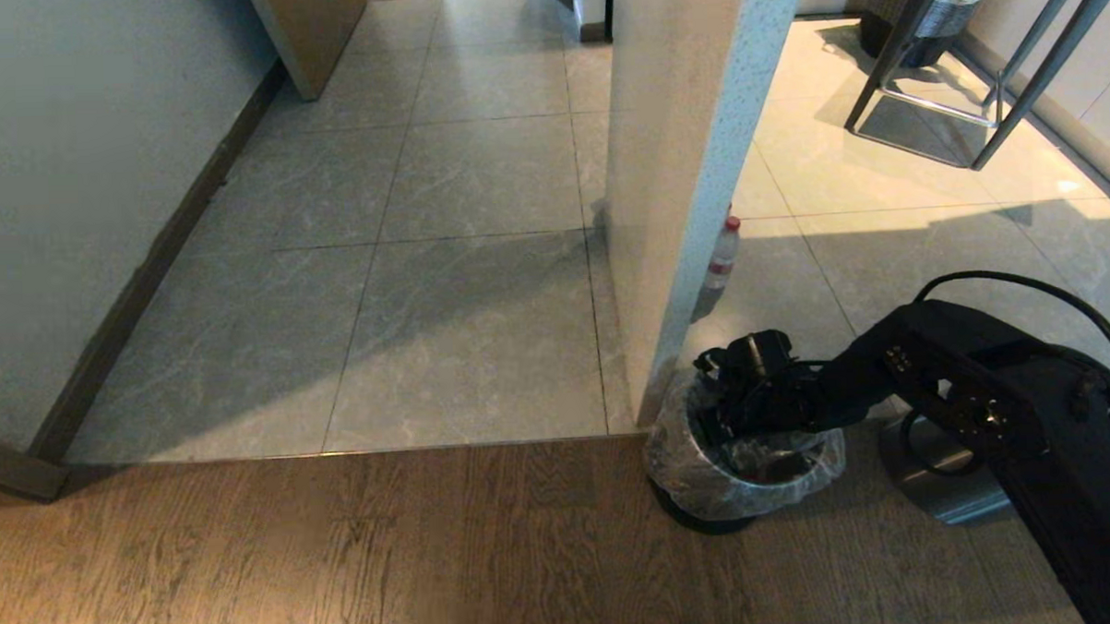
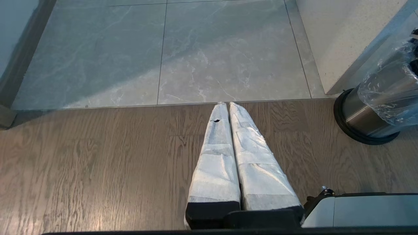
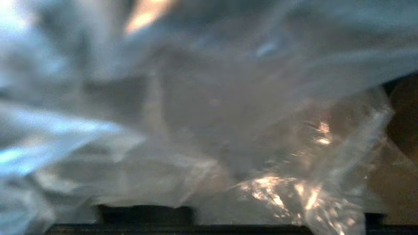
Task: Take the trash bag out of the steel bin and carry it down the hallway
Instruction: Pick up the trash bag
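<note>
Right gripper [image 1: 723, 415], black, sunk into the mouth of the steel bin [image 2: 361, 112], fingers buried in plastic and out of sight; spread of the fingers not tellable. Close around it, nothing but folds of the thin, crinkly, clear trash bag [image 3: 209, 117], filling the right wrist view, with a warm glint beyond the film. Bag's collar folded down over the bin's rim and bunched around the gripper on all sides [image 1: 708, 477]. Bin small, round, brushed stainless steel with a black base ring, standing on the brown wood-plank floor [image 1: 342, 560], right beneath the gripper and touching or nearly touching the corner of a pale speckled pillar [image 1: 688, 160] just beyond it. Behind that pillar, farther out from the gripper, a loose upright clear bottle with a red cap [image 1: 723, 255] on the pale tiles. Off to the gripper's left and ahead, the hallway [image 1: 461, 260] of glossy grey marbled tiles, white wall and dark skirting. Far ahead and to its right, grey metal furniture legs [image 1: 999, 84] and a dark-and-white woven basket [image 1: 932, 12].

Left gripper [image 2: 227, 105] parked low over the wood planks, well apart from the bin, its two white-wrapped fingers pressed together.
</note>
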Tool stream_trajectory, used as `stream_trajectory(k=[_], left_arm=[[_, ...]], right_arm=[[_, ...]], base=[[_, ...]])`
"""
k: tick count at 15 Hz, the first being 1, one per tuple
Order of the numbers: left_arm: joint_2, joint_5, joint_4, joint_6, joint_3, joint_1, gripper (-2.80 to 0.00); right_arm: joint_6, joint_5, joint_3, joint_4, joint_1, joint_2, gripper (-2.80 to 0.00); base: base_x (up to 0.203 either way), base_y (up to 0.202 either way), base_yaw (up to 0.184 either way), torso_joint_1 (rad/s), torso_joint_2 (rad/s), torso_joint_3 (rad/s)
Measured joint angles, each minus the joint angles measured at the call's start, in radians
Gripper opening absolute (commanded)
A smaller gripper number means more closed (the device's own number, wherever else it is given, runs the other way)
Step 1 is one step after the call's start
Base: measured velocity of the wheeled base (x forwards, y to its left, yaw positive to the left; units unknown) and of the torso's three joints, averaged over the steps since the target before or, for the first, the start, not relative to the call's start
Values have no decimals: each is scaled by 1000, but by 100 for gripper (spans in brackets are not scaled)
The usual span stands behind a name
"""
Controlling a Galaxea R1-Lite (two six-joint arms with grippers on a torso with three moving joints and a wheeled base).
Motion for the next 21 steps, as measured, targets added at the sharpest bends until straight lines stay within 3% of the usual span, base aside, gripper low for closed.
stream_trajectory(k=[9,17,21], left_arm=[[0,0,0,0,0,0,-280],[0,0,0,0,0,0,-280],[0,0,0,0,0,0,-280]], right_arm=[[10,-1,129,24,-21,-152,-280],[12,3,369,97,-63,-519,-280],[10,4,413,160,-68,-698,-280]], base=[[0,0,0,0,0,0],[0,0,0,0,0,0],[0,0,0,0,0,0]])
